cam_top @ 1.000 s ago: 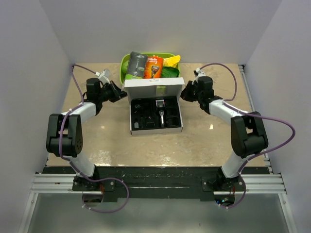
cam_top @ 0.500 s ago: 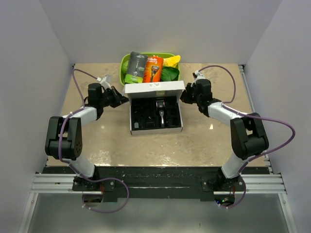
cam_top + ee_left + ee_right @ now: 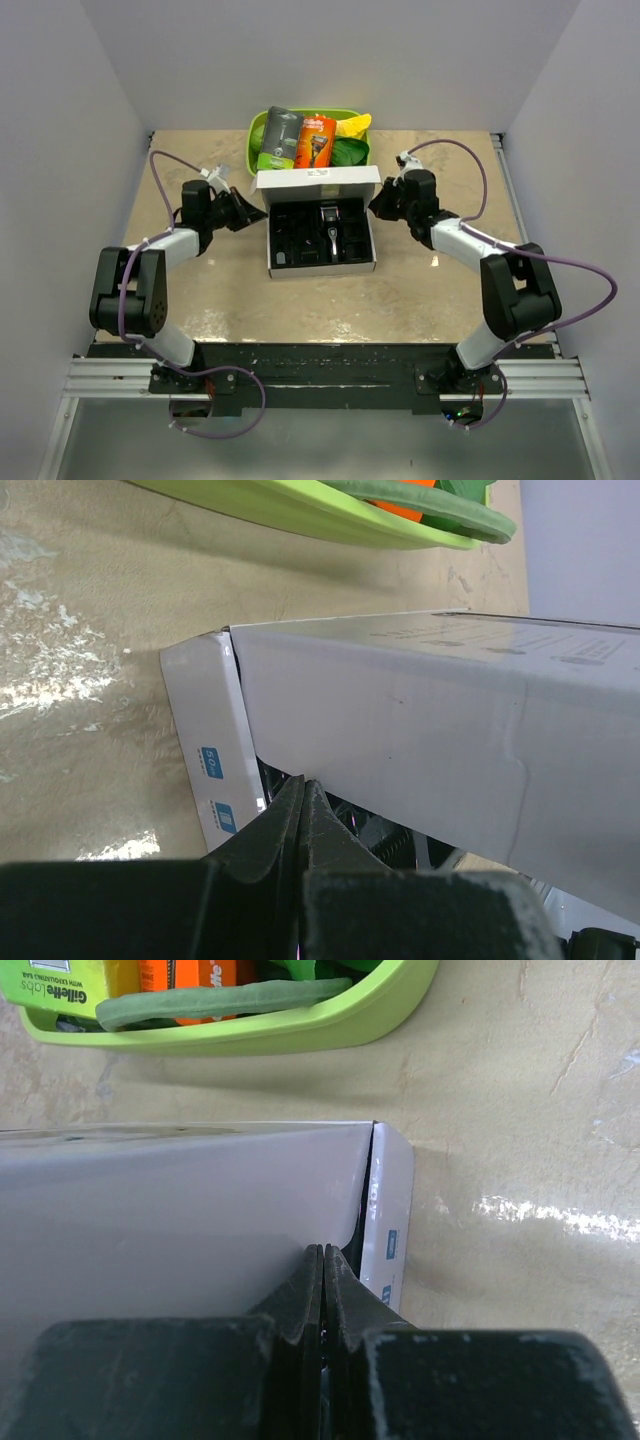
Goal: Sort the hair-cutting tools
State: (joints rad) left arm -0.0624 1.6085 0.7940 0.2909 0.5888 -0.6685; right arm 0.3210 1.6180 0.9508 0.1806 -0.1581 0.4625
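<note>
A white box lies open mid-table, its lid raised at the back. Its black tray holds the slim black hair clipper with a silver head; the other black pieces in it cannot be told apart. My left gripper is shut on the lid's left corner, by the box side. My right gripper is shut on the lid's right corner, by the box side.
A green bin stands behind the box, holding a grey-and-green razor package, an orange razor package and green and yellow items. The bin also shows in the left wrist view and the right wrist view. Walls close in on three sides.
Both grippers have come a little nearer, along the lid's two corners. The lid's top edge sits slightly lower. The clipper and the bin have not moved.
</note>
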